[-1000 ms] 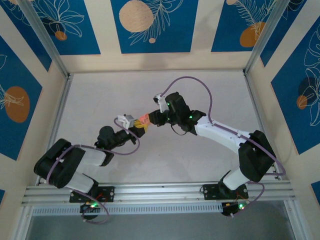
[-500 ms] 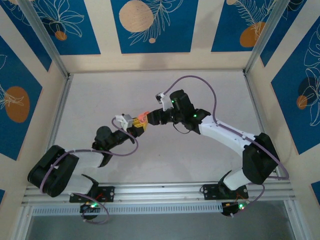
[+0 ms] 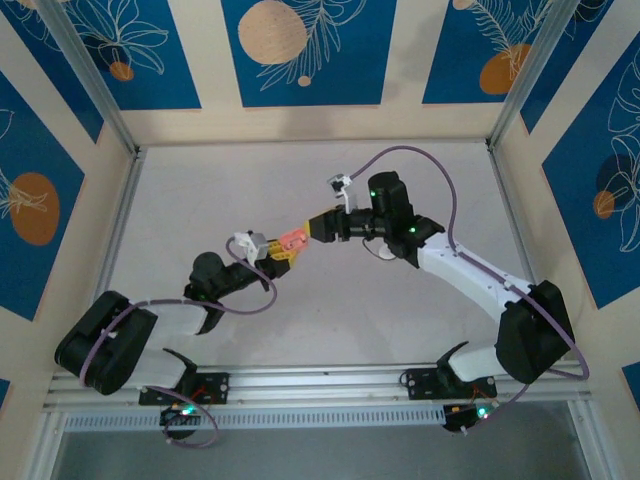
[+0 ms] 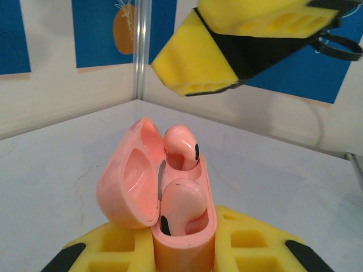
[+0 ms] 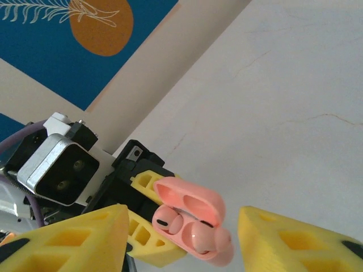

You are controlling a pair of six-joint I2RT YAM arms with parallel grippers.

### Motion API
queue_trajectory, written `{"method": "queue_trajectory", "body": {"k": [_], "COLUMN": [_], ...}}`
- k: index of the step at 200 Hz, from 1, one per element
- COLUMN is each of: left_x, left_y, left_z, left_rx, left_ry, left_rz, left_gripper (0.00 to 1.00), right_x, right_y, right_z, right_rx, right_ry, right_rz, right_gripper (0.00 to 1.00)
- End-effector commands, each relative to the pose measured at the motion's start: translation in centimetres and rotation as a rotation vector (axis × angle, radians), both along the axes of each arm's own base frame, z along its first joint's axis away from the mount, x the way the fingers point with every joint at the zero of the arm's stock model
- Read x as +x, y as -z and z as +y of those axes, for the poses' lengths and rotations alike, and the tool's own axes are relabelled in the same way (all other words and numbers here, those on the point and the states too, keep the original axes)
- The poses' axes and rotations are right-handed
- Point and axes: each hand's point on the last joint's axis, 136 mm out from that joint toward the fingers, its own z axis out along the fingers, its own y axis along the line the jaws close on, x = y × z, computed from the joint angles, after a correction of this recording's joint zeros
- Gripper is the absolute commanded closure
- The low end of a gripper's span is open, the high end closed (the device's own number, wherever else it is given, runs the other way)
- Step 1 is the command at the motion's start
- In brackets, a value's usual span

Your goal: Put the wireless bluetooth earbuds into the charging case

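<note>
While the left pincer stays out of contact with the desk, it is clamped on the charging case, gripping the lower part of the salmon-pink body between its yellow fingers. From above, the case sits over the middle of the desk, between the two arms. Its lid is swung open on the hinge and, in the left wrist view, leans off to the left, with its hollow inside facing the sockets.

The wireless bluetooth earbuds are both in the case. One earbud stands in the far socket with its rounded head poking above the rim. The other lies in the near socket, a dark tip showing at its lower end. Both are the same pink as the case.

The right pincer has its jaws apart and grips nothing. In the overhead view its tip is just beside the open case, pointing toward it from the right. In its own wrist view the two yellow fingers stand wide on either side of the case without touching it. In the left wrist view one of these fingers hangs above the case, clear of the earbuds. Behind it is a wall with blue and orange panels.
</note>
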Motion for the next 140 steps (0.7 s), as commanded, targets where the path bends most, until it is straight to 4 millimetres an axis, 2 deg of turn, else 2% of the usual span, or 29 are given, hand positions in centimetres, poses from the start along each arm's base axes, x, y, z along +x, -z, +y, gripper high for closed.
{"method": "queue_trajectory", "body": {"k": [1,30,107,140], "left_x": [-1.2,-1.3,-1.5,-1.4], "left_y": [-2.1,-2.4,-2.9,-3.1], "left_z": [-0.8,-0.9,-0.9,-0.8], "left_rx": [-0.020,-0.024,-0.033,-0.028], "left_ry": [0.082,0.095,0.099,0.091], "left_rz": [-0.087,-0.088,-0.096,-0.101], "left_gripper": [0.79,0.79,0.79,0.79], "right_x": [-1.4,-1.8,-1.8,-2.0], "right_y": [-0.1,1.0,2.4,2.5], "right_z": [0.2,0.2,0.3,0.2], "right_rx": [0.034,0.023,0.035,0.031], "right_ry": [-0.107,-0.137,-0.178,-0.183], "right_rz": [0.057,0.106,0.167,0.174], "right_gripper": [0.50,0.52,0.52,0.58]}}
